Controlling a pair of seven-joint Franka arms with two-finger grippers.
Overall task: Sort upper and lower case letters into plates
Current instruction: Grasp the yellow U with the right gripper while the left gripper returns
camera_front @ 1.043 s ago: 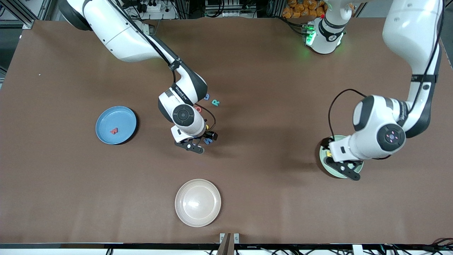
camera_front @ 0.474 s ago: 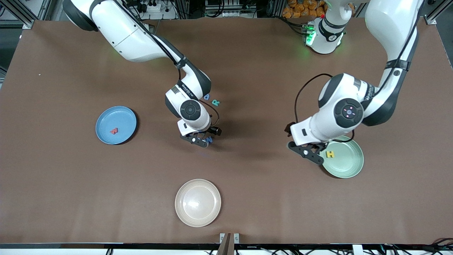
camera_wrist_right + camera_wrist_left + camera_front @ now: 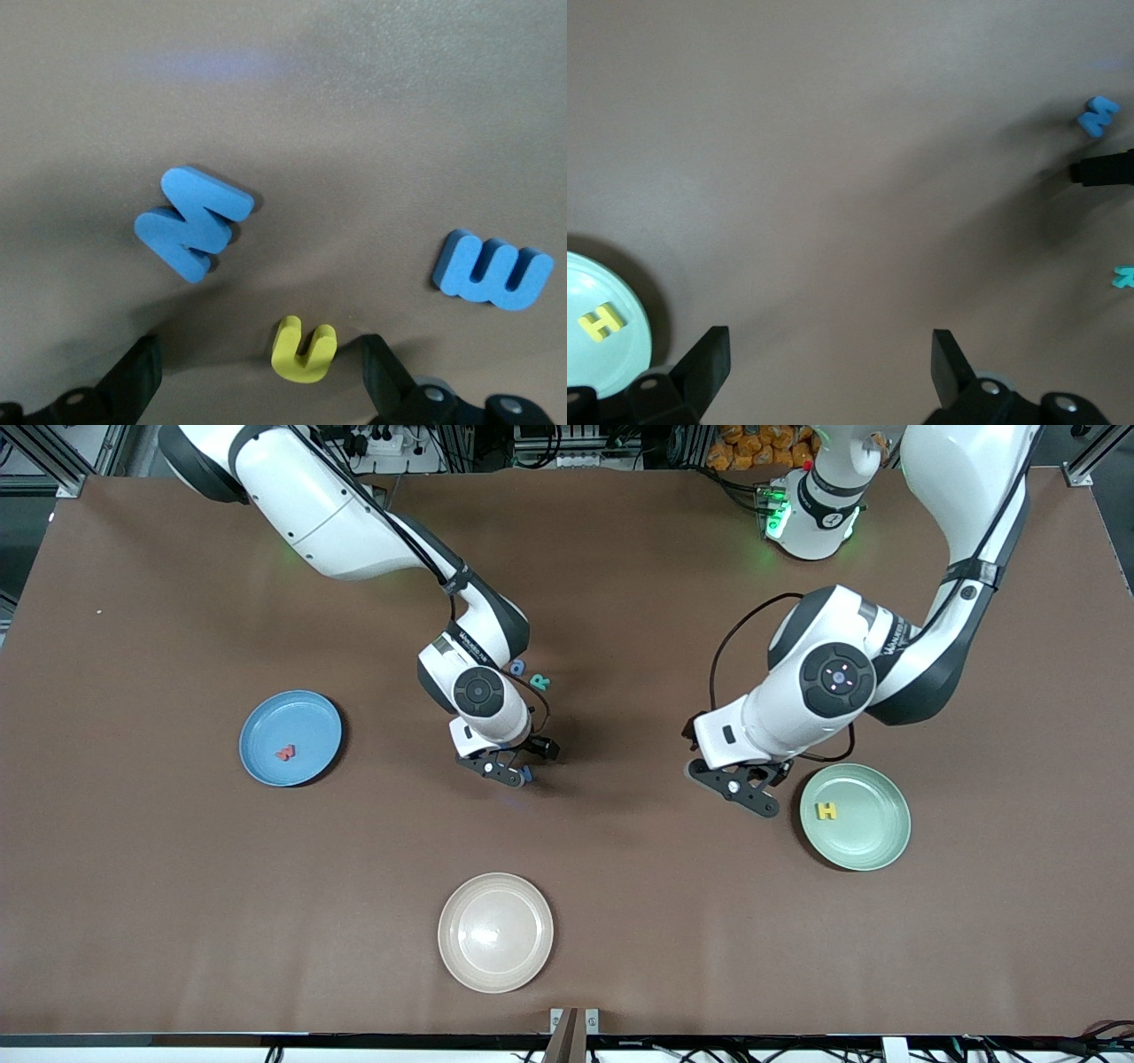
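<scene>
Over bare table, left gripper (image 3: 733, 784) fingers spread; right gripper (image 3: 503, 767) spread over yellow u (image 3: 304, 349)

Front view: you look steeply down from high across the table (image 3: 620, 921), facing both robot bases, whole tabletop in frame.
Left wrist view: looks down from well above the table, wide.
Right wrist view: hangs close over the table.
Shared: both wrist views catch the blue letter (image 3: 1099, 116) (image 3: 191, 221).
</scene>
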